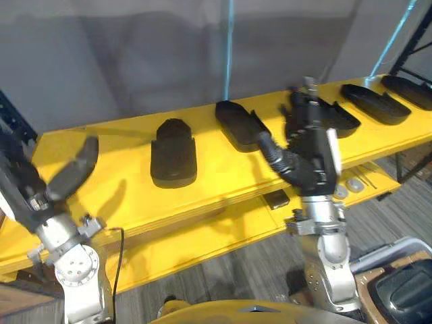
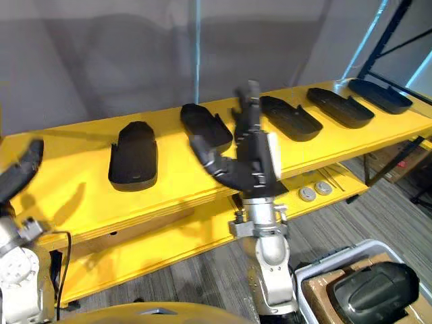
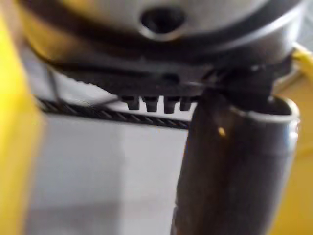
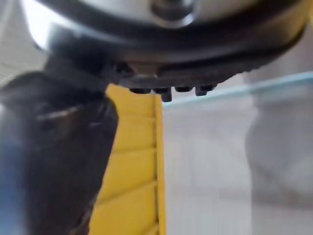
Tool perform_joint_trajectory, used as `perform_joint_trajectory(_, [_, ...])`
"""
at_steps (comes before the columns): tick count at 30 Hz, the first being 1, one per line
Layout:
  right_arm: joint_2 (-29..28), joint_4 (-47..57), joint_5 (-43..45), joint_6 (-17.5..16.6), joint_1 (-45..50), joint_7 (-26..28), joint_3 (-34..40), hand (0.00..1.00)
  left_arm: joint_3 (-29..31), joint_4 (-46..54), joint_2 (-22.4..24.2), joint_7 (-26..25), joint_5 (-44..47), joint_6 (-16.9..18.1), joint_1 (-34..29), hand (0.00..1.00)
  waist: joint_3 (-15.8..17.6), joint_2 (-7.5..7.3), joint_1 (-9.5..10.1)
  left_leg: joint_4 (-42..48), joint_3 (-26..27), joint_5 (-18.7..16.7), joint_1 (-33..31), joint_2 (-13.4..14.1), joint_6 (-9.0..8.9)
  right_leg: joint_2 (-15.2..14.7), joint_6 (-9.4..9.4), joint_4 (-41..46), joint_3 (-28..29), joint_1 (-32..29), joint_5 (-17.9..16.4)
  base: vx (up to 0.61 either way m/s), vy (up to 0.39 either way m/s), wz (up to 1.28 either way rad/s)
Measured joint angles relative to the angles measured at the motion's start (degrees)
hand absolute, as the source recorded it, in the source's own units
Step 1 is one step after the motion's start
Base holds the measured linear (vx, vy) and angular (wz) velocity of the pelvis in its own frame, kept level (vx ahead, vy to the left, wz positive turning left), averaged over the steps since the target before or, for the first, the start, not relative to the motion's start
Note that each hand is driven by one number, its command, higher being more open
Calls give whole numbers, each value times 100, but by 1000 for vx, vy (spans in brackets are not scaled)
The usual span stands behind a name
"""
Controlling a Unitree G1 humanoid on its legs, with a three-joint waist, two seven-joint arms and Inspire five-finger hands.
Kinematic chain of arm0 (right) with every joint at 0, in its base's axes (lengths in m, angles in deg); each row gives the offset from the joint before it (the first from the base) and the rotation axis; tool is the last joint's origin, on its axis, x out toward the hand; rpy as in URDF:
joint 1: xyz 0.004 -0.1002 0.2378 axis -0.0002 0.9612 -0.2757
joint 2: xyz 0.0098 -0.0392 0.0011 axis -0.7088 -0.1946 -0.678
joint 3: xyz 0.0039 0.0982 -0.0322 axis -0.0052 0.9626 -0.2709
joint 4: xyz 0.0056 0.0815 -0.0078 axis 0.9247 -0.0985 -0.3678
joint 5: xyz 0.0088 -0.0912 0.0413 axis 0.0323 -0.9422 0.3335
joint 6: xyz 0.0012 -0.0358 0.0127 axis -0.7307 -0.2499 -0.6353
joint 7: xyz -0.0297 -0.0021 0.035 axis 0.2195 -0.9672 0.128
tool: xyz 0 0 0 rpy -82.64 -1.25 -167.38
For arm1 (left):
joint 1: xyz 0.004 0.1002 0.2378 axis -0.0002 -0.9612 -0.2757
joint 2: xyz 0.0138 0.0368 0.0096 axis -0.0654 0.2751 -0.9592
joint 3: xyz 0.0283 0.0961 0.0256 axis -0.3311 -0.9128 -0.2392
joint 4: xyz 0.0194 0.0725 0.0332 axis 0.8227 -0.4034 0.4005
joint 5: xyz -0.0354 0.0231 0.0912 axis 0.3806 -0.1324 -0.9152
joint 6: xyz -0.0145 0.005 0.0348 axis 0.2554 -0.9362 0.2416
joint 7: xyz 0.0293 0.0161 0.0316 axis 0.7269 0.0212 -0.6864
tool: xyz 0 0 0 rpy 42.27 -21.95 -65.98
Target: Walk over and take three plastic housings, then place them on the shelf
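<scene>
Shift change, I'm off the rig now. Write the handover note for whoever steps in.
Left hand: open, holds nothing, raised at the shelf's left end.
Right hand: open, holds nothing, fingers slanting up before the shelf's middle.
Things: five black housings lie in a row on the top board of the yellow shelf. One more housing sits in the bin at lower right.
Done: housings are on the shelf, but how many this run placed cannot be told.
Left: confirm the count of three. If short, the bin's housing is probably next.

Matt against smooth
Before me, black moulded plastic housings (image 1: 173, 152) look matt; the yellow painted shelf board (image 1: 216, 185) looks smooth.
</scene>
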Motion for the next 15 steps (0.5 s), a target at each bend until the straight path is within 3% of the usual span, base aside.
perform_joint_trajectory(2, [232, -126, -212, 5, -139, 373, -292, 100, 196, -791, 257, -245, 2, -122, -232, 100, 34, -85, 157, 12, -123, 0, -80, -36, -1, -7, -7, -7, -121, 20, -4, 90, 1, 31])
perform_joint_trajectory(4, [413, -186, -199, 4, -204, 593, -367, 100, 438, -1048, 317, -475, -187, 279, -284, 100, 77, -156, 269, 13, -223, -9, -104, -57, -6, -9, -12, -12, -225, 71, -7, 89, -8, 30])
perform_joint_trajectory(6, [565, -224, -179, 2, -329, 913, -380, 100, 892, -1261, 357, -1194, -275, 707, -269, 100, 105, -204, 343, 122, -320, -108, -154, -88, 5, -32, -21, -10, -350, 134, -13, 59, -2, 21])
perform_joint_trajectory(11, [797, -219, 148, 3, -533, 1463, -387, 100, 1728, -1961, 451, -2681, -502, 1151, -184, 100, 191, -251, 356, 289, -451, -267, -274, -113, 31, -44, -74, -47, -411, 159, -47, 13, 5, 6])
perform_joint_trajectory(13, [1003, -221, 407, 58, -699, 1684, -496, 100, 2003, -2172, 499, -3497, -876, 1337, -125, 100, 228, -298, 363, 290, -565, -288, -316, -140, 2, -40, -98, -49, -457, 158, -67, -1, -5, 12])
perform_joint_trajectory(15, [1097, -222, 619, 224, -820, 1804, -590, 100, 2204, -2195, 499, -3788, -907, 1552, -22, 100, 260, -335, 364, 305, -643, -294, -356, -157, -6, -38, -125, -49, -489, 158, -88, -8, 4, 11])
